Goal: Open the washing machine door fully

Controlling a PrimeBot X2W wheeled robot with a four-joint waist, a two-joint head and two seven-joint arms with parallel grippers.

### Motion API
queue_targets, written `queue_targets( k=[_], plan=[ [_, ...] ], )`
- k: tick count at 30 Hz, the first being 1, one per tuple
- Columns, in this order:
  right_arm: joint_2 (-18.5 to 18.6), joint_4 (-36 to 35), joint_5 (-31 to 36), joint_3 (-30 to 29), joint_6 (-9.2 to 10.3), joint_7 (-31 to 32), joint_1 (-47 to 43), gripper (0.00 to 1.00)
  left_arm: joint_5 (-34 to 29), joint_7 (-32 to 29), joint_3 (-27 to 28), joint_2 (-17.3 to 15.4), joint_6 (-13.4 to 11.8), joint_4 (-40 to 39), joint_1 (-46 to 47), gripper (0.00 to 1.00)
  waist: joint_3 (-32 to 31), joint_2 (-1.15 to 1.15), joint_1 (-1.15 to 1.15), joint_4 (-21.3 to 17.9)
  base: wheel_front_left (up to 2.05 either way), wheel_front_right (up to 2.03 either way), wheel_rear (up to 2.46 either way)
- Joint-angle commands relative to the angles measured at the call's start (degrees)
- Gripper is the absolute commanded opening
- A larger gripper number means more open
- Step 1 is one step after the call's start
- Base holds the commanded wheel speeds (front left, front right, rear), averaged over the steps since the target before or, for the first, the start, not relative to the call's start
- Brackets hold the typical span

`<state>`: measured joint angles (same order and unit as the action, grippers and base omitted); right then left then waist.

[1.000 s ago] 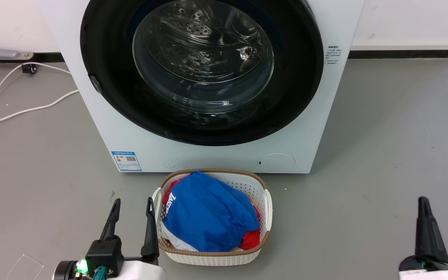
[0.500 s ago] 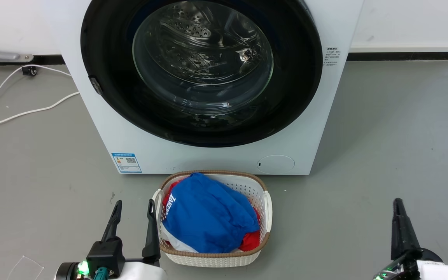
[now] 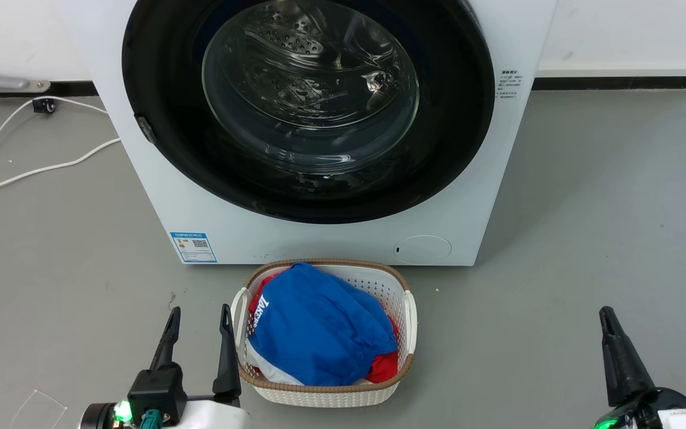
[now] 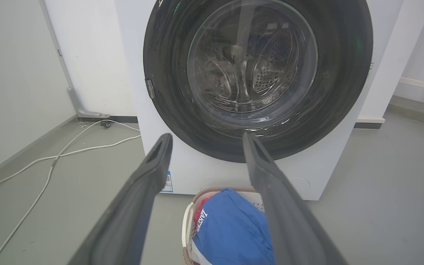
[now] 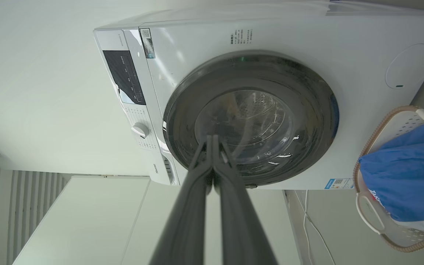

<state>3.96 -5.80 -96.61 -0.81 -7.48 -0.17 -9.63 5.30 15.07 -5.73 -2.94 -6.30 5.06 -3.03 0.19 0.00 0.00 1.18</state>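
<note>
The washing machine (image 3: 319,241) takes up the head view from the centre to 12 o'clock, a white box standing on the grey floor. The washing machine door (image 3: 310,101) lies flat against its front and looks fully shut. It is a glossy black ring nearly as wide as the cabinet, with a bulging clear window through which the perforated drum shows. I judge that the task has not really begun: this is the approach step, with neither gripper near the door.

A white laundry basket (image 3: 409,310) sits on the floor at 6 o'clock, just in front of the machine, with a blue garment (image 3: 319,328) heaped in it. It stands close below the door's lower edge, so it may crowd a low reach.

The left gripper (image 3: 199,310) hovers at 7 o'clock just beside the basket, its fingers spread wide and empty. The right gripper (image 3: 606,313) is at 5 o'clock, well apart from everything. In its own wrist view (turned sideways to the room) its fingers are pressed together on nothing.

Smallest is a dark tab (image 3: 145,128) at 9 o'clock on the door's rim, seen more clearly from the left wrist. It is probably the catch. If so, the next move calls for carrying the open left gripper up to it, hooking behind the rim there and pulling outward in an arc. The hinge probably sits at 3 o'clock, though I cannot see it.
</note>
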Motion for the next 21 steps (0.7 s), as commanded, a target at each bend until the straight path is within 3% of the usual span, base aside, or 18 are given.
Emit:
queue_targets(
  k=[1, 13, 21],
  plan=[
    [-0.4, -0.2, -0.5, 0.0, -0.02, 0.9, -0.4, 0.0, -0.1, 0.2, 0.0, 0.1, 0.0, -0.2, -0.3, 1.0, 0.0, 0.0, 0.0, 0.0, 0.0, 0.0, 0.0],
    [-1.1, 1.1, -1.0, -2.0, -0.02, 2.7, 0.9, 0.0, -0.7, 0.2, 0.0, 0.1, 0.0, -0.9, 0.4, 1.0, 1.3, 0.0, 0.0, 0.2, 0.0, 0.0, 0.0],
    [-0.7, 5.0, -2.4, -8.2, -0.02, 4.1, 9.0, 0.0, -1.2, 0.2, -0.4, 0.1, 0.2, -2.2, 3.4, 1.0, 5.9, 0.0, 0.0, 0.7, 0.0, 0.0, 0.0]
  ],
)
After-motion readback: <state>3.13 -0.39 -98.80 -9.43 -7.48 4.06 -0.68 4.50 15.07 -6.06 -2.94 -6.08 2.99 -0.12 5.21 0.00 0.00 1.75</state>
